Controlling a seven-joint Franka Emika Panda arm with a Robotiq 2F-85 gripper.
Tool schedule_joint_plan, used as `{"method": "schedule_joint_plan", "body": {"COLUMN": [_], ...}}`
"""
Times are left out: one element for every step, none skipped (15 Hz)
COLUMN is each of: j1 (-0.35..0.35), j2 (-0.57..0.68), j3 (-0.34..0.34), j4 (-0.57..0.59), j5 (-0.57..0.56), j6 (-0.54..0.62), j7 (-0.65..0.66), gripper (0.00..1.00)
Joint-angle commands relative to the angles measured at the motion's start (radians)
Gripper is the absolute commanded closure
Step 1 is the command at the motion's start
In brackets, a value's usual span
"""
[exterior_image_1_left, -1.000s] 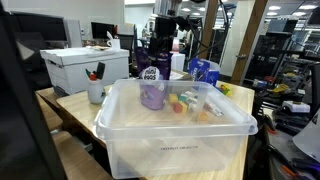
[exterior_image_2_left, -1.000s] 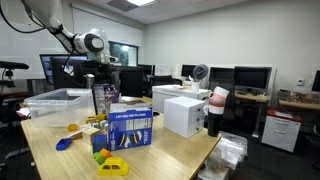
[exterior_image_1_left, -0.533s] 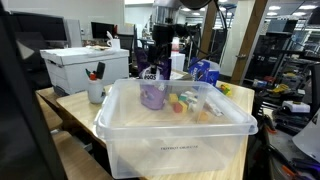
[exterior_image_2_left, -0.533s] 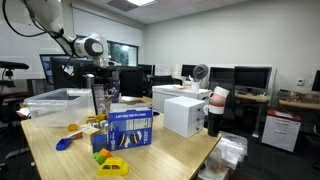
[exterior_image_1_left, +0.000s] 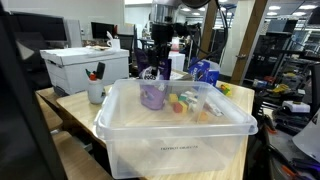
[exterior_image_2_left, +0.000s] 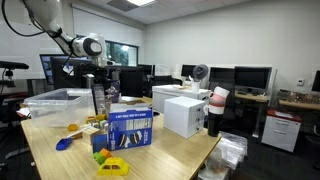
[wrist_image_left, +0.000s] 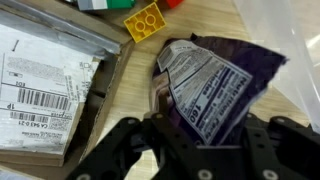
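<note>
In an exterior view, a white box (exterior_image_1_left: 85, 66) stands at the far left of the wooden table (exterior_image_1_left: 72, 108), with a cup (exterior_image_1_left: 96, 93) of pens just in front of it. To their right the gripper (exterior_image_1_left: 158, 62) hangs from the arm above the far side of a clear bin (exterior_image_1_left: 175, 135). A purple bag (exterior_image_1_left: 150, 73) with a white label is below it, just behind the bin's back wall; whether the bag touches the table cannot be told from here. Small coloured pieces (exterior_image_1_left: 180, 102) lie behind the bin, and a blue box (exterior_image_1_left: 203, 70) stands beyond its right rear corner. In the wrist view, a labelled package (wrist_image_left: 45, 80) lies at the left on the wood, and a yellow block (wrist_image_left: 145, 20) sits near its upper right corner. The purple bag fills the middle, crumpled, its printed panel facing the camera. The dark fingers (wrist_image_left: 125, 150) come in from the bottom edge on either side of the bag's lower end, and the gripper is closing on the bag. At the far right a pale edge of the bin shows.
</note>
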Motion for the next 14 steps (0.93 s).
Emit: {"method": "schedule_joint_plan", "body": {"j1": [0.006,0.006,0.007,0.006,0.006,0.007,0.008,0.008,0.008,0.008,0.008,0.007,0.007,0.008], "j2": [-0.031,-0.031,-0.032,-0.033,-0.033,-0.033,-0.034,-0.037,-0.040,-0.046,-0.050,-0.064,-0.080,-0.089], "j3": [0.000,0.000,0.000,0.000,-0.001,-0.001,-0.002,-0.002,-0.002,-0.003,-0.003,-0.002,-0.001,0.000], "j4": [-0.029,-0.029,-0.032,-0.033,-0.034,-0.037,-0.039,-0.043,-0.045,-0.048,-0.048,-0.051,-0.052,-0.048], "j5": [0.010,0.009,0.007,0.007,0.007,0.005,0.004,0.004,0.004,0.003,0.004,0.007,0.011,0.013], "j6": [-0.003,-0.003,-0.003,-0.002,-0.003,-0.003,-0.002,-0.004,-0.003,-0.008,-0.013,-0.015,-0.015,-0.023], "j7": [0.009,0.009,0.013,0.013,0.014,0.017,0.020,0.023,0.025,0.029,0.030,0.034,0.040,0.046], "gripper": [0.75,0.82,0.90,0.95,0.97,0.98,1.00,0.98,0.98,0.98,0.97,0.98,0.97,0.97]}}
